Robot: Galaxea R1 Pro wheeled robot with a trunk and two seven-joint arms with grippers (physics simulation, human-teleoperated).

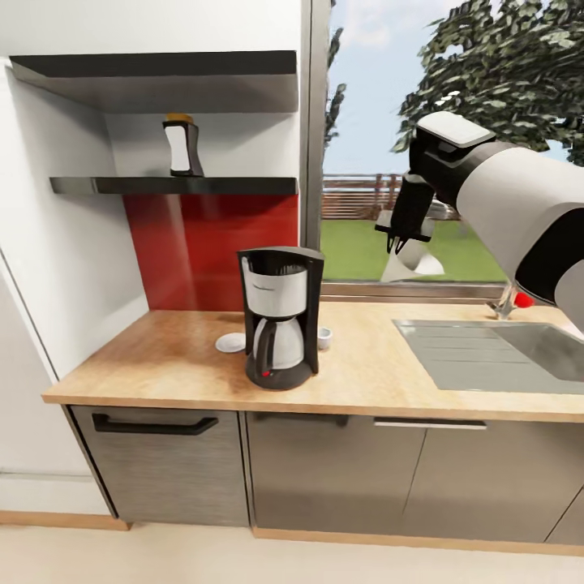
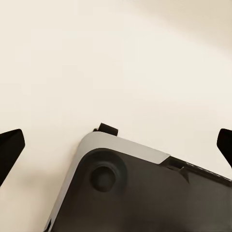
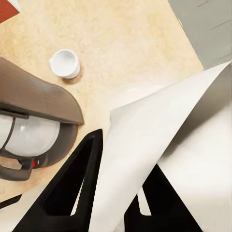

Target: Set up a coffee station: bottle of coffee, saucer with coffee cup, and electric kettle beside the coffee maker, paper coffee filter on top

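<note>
The right pincer (image 1: 403, 241) hangs in the air above the desk (image 1: 162, 357), between the coffee maker (image 1: 278, 316) and the sink (image 1: 495, 353), its two fingers clamped on the paper filter (image 1: 412, 261), a white cone with a folded, pointed rim that droops below the fingertips. The right wrist view shows the sheet's creased white surface (image 3: 159, 145) pinched between the black fingers (image 3: 77, 188), with the cup (image 3: 65, 63) on the wood below. The left pincer (image 2: 116, 145) points at the pale floor, its fingertips wide apart and holding nothing. Judged from these views, the coffee maker stands in place toward the desk's front edge, the saucer (image 1: 230, 342) lies just beside it on the shelf-side, and the cup (image 1: 324, 337) sits just beside it on the sink-side, not yet on the saucer. The coffee bottle (image 1: 183, 146) stands upright on the lower wall shelf (image 1: 243, 186). Left to do: filter onto the machine, bottle down, cup onto saucer, kettle placed.
</note>
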